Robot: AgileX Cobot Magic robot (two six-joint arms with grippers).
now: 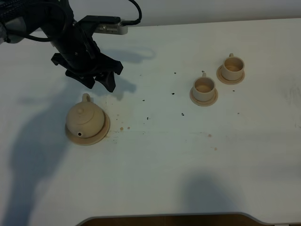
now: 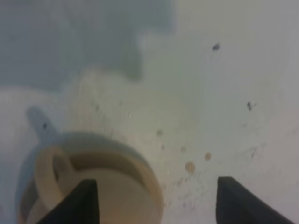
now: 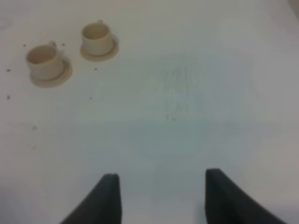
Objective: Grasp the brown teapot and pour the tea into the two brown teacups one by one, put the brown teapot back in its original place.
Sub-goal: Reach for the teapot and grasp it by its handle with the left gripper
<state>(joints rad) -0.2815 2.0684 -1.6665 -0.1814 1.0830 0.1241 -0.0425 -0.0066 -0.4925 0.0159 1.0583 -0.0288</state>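
Hovering just behind the brown teapot (image 1: pixel 84 120), which sits on its saucer (image 1: pixel 104 130) toward the left of the surface (image 1: pixel 155 165), the left gripper (image 1: pixel 99 81) spreads its fingers wide around nothing, while two teacups (image 1: pixel 204 88) (image 1: pixel 232 68) stand on saucers far right. Its wrist view shows the teapot's loop handle (image 2: pixel 52 173) beside one finger (image 2: pixel 81 203). Right wrist view: parted, empty fingers (image 3: pixel 105 198) well apart from both cups.

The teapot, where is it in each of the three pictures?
Exterior high: the brown teapot sits on its saucer at the left, just below the left gripper.
Left wrist: teapot at the lower left, loop handle showing, beside one dark jaw.
Right wrist: not in view.
Shared landmark: the brown stains on the table beside the teapot.
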